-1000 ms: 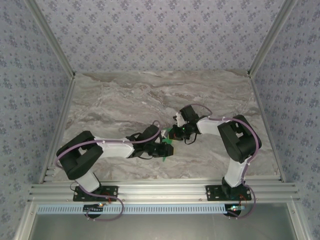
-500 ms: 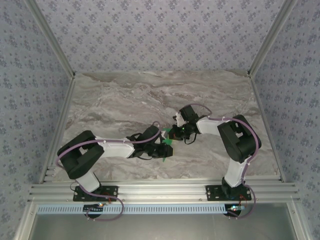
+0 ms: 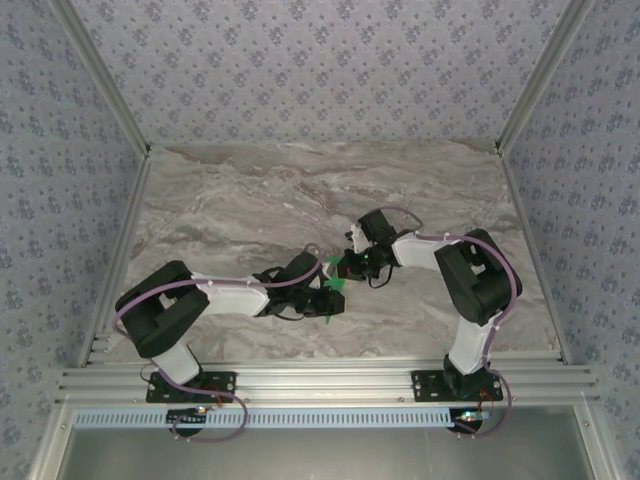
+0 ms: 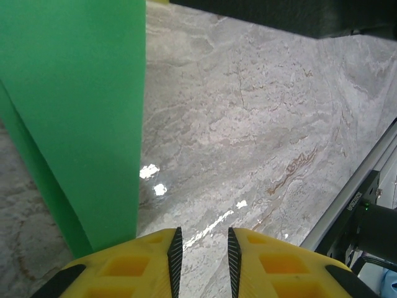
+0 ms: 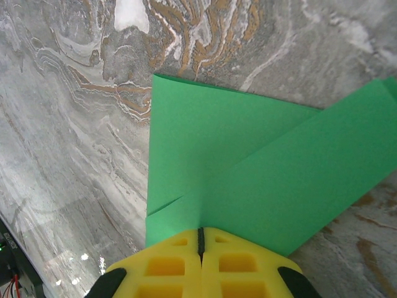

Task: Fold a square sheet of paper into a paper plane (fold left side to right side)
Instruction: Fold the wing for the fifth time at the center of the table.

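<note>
The square sheet of paper (image 5: 248, 161) is bright green and lies folded on the marble table, with overlapping flaps and a diagonal edge across it. My right gripper (image 5: 200, 231) is shut, and its yellow tips rest on the paper's near edge. In the top view it (image 3: 349, 268) sits at the table's middle, with green paper (image 3: 337, 284) peeking out beside it. My left gripper (image 4: 201, 239) is open by a narrow gap with only bare table between its fingers. The paper (image 4: 74, 112) stands up just left of its left finger. From above, the left gripper (image 3: 329, 299) sits over the paper's lower part.
The marble table (image 3: 250, 200) has free room behind and to both sides of the arms. The right arm's black body (image 4: 298, 15) hangs close above the left gripper. An aluminium rail (image 4: 353, 198) runs along the table's near edge.
</note>
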Controlling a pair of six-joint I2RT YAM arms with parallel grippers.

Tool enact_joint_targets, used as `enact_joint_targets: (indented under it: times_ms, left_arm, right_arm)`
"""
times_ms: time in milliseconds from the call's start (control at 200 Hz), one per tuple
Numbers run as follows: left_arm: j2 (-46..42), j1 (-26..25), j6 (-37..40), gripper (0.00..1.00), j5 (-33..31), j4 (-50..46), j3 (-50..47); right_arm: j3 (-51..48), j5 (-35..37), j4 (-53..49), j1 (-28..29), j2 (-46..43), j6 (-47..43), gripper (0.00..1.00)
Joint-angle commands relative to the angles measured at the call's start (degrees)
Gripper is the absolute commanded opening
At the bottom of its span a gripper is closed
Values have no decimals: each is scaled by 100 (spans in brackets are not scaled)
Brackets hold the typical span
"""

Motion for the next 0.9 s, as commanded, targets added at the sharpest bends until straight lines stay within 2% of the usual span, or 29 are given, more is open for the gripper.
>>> enact_joint_targets:
  times_ms: [0,894]
  left_arm:
    - [88,-32,-67,28,-71,-27,-114]
    - [55,-120,-161,27,-220,-6,-268]
  right_arm:
    - [-15,615,-370,20,278,-121,6]
    - [30,699,-493,39,335,-160,6]
